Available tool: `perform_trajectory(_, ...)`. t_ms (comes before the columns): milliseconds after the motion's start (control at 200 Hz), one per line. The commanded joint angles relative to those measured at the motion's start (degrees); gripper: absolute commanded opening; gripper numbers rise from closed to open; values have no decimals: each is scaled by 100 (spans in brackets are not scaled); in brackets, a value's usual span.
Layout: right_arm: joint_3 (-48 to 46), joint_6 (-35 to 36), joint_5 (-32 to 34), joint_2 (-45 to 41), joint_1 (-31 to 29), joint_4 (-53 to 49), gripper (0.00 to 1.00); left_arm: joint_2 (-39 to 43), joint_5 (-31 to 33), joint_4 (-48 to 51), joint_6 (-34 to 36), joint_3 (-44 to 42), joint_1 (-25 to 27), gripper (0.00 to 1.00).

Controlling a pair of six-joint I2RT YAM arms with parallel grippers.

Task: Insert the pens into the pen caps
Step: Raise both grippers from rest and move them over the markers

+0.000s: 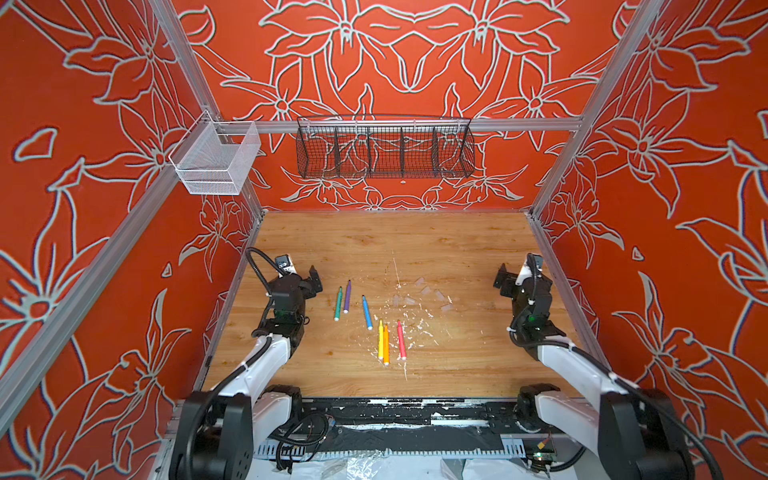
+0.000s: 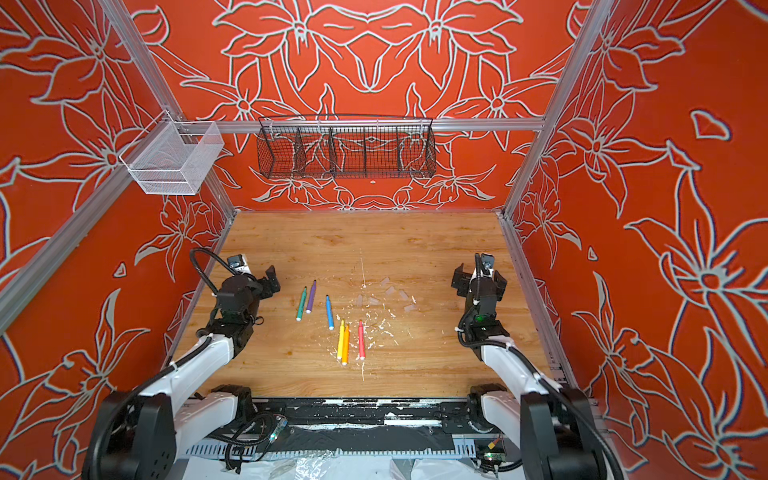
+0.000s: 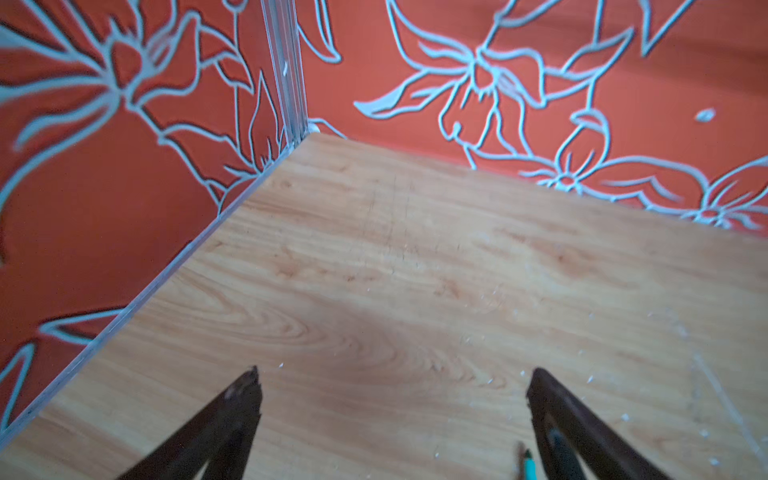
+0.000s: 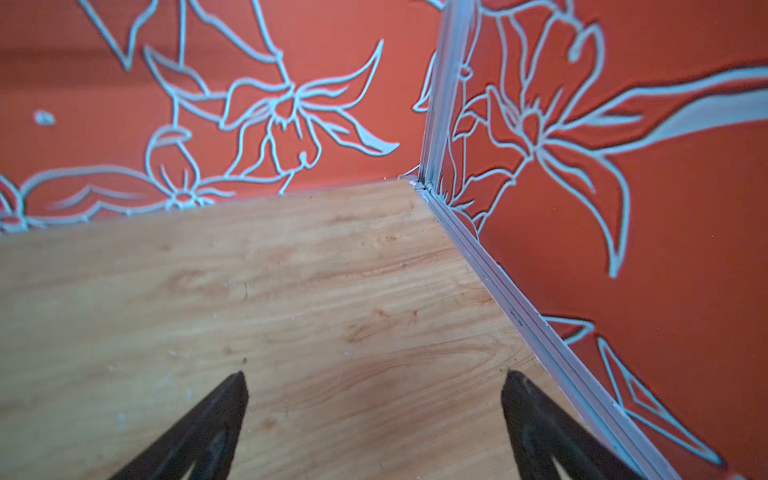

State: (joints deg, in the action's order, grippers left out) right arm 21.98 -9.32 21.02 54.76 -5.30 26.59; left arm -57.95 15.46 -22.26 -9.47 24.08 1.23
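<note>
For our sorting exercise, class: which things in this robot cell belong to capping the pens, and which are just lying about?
Belong: slim plastic marker pens: green pen, purple pen, blue pen, yellow pen, orange pen, pink-red pen; small translucent plastic caps.
Lying about: black wire basket; white mesh basket; white paint flecks on wooden tabletop.

Left wrist view cuts off the green pen (image 3: 528,464).
</note>
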Motion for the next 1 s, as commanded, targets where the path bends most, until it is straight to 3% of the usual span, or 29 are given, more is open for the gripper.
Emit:
perform_trajectory(0,335,-1515,-181,-990,11,-2013,97,730,-620,1005,-711,92,26,97)
perform_trajectory(80,523,-1939,-1131,-1610,17,-2757,98,1381,-1181,1606,-948,154,25,97)
perform_trajectory(170,758,-2071,-2113,-2013,11,-2923,98,2091,-1755,2166,-1002,162,26,97)
perform_trajectory(225,1088,-2178,-2315,-2128,17,-3233,97,2577,-1488,2738,-1372,227,26,97)
perform_trajectory(335,1650,-2366,-2490,-2265,14,-3752,98,3588,176,4427,-3105,284,-4,97)
perform_trajectory(405,1769,-2791,-2230,-2378,11,-4200,97,4241,-236,4383,-2827,126,-28,97)
perform_trajectory(505,1486,-2562,-3325,-2365,13,-3442,97,4756,-759,4613,-2640,229,-27,97)
perform_trajectory(651,1156,-3000,-3226,-2063,12,-3225,98,4607,-2186,4592,-2085,632,-20,97)
perform_trajectory(761,821,-3190,-3160,-1742,14,-2658,97,3955,-2731,4203,-2198,725,-18,97)
perform_trajectory(831,895,-3194,-3220,-1435,12,-2624,97,3312,-2650,4359,-2365,967,-18,97)
perform_trajectory(921,1087,-3156,-3340,-1012,13,-2699,96,2506,-1936,5273,-2630,1543,-18,97)
perform_trajectory(996,1182,-3147,-3515,-684,7,-2648,94,2012,-1910,5602,-2480,1854,-12,97)
